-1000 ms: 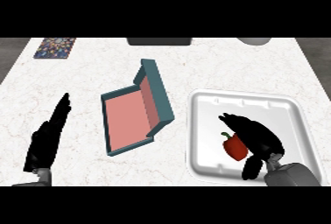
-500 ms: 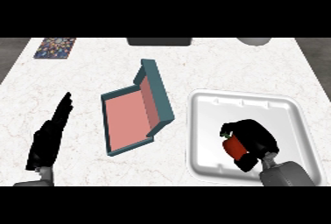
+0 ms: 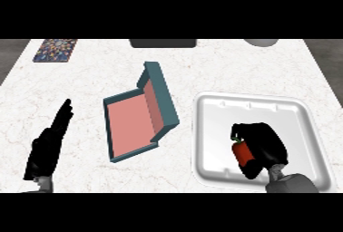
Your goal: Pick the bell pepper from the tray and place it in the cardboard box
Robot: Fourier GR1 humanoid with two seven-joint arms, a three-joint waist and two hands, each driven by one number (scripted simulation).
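Note:
A red bell pepper [image 3: 242, 151] lies in the white tray [image 3: 221, 106] at the right. My right hand [image 3: 263, 144] is curled round the pepper from the right, hiding most of it; only its left side and green stem show. An open box [image 3: 137, 118] with teal walls and a pink inside sits left of the tray, tilted, with its lid standing up at the right. My left hand [image 3: 48, 145] rests open at the lower left, fingers straight and pointing away, well left of the box.
A patterned card [image 3: 56, 49] lies at the far left of the white marble counter. A dark object [image 3: 163, 43] and a grey rounded object [image 3: 262, 42] sit along the far edge.
My right hand's fingers have curled in round the bell pepper, going from spread above it to wrapped on it. The left hand has stayed still.

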